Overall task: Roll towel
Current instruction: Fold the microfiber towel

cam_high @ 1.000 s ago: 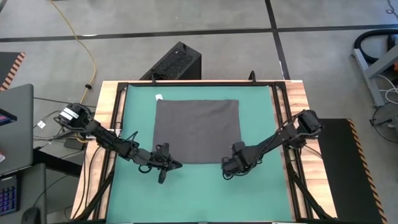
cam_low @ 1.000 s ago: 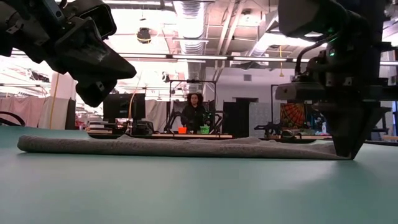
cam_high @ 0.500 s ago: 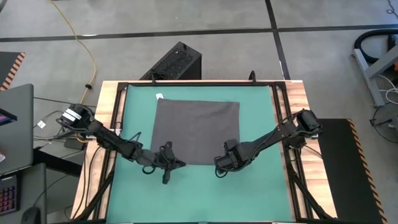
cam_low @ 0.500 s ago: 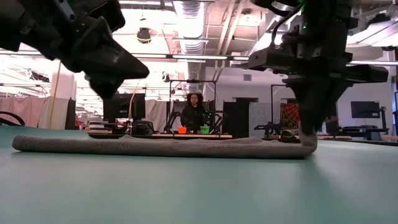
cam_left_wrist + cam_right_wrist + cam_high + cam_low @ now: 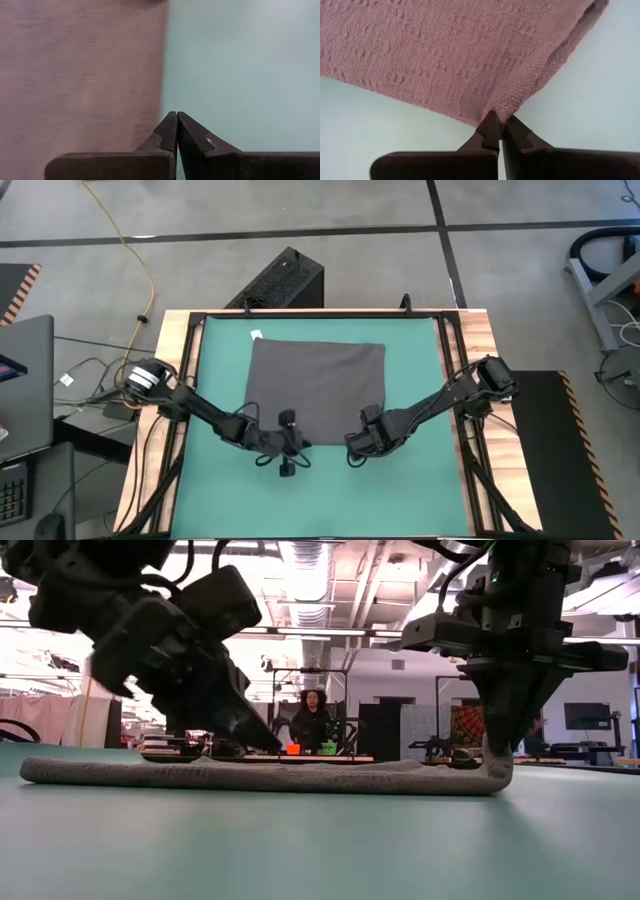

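The dark grey towel (image 5: 315, 385) lies spread flat on the green mat (image 5: 420, 480), with its white tag (image 5: 255, 335) at the far left corner. My right gripper (image 5: 355, 448) is shut on the towel's near right corner. In the low view that end (image 5: 495, 778) curls up off the mat to the fingers. My left gripper (image 5: 303, 448) is shut and slants down over the towel's near edge (image 5: 162, 75), left of the middle. In the low view its tip (image 5: 272, 745) shows just above the cloth. My left gripper: I cannot tell whether its shut fingertips touch the towel's near edge. My right gripper pinches the towel's near right corner (image 5: 495, 111) between its two fingertips, coming from above and pointing steeply down. The corner is raised a little off the mat, and the rest of the towel lies flat.
The mat sits in a wooden frame (image 5: 480, 330). Bare mat lies between the towel and the table's near edge. A black box (image 5: 285, 280) stands on the floor beyond the far edge, and a laptop (image 5: 25, 380) sits left of the table. A person (image 5: 313, 715) is far back in the room.
My right gripper has gone toward the table's left and up with the near right corner, which has come off the mat and drawn inward; it has since kept still. My left gripper has moved toward the table's right along the near edge, sinking a little and rolling its wrist.
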Robot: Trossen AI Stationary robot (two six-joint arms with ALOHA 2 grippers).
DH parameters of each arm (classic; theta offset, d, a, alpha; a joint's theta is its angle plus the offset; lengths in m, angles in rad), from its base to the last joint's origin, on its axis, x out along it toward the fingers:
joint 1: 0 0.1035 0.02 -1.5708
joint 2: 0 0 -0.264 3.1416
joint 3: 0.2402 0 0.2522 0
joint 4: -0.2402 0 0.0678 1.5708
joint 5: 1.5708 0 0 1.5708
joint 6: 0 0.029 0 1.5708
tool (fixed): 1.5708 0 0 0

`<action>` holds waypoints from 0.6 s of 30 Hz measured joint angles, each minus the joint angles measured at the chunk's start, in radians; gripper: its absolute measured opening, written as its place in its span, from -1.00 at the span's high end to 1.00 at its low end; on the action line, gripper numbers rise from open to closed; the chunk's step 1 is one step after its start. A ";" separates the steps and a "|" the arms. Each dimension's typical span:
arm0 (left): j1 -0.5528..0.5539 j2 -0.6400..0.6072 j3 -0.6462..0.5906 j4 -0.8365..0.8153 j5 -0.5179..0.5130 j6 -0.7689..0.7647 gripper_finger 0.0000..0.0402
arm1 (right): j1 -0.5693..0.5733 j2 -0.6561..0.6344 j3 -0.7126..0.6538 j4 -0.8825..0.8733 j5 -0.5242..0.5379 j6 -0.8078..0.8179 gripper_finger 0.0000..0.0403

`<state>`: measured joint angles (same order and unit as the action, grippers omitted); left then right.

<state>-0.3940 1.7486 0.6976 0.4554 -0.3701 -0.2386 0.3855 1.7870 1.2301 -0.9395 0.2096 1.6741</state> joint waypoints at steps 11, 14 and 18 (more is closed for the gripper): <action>0.037 0.006 -0.015 0.002 -0.020 -0.009 1.00 | 0.000 0.000 0.001 -0.001 0.000 -0.008 0.92; 0.054 0.006 -0.015 0.008 -0.006 -0.009 1.00 | 0.001 0.000 0.001 -0.001 0.000 -0.008 0.92; 0.055 0.010 -0.015 0.006 0.003 -0.009 1.00 | 0.005 -0.001 0.001 -0.001 0.000 -0.010 0.92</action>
<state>-0.3386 1.7585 0.6827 0.4610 -0.3668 -0.2474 0.3905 1.7863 1.2308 -0.9410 0.2100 1.6641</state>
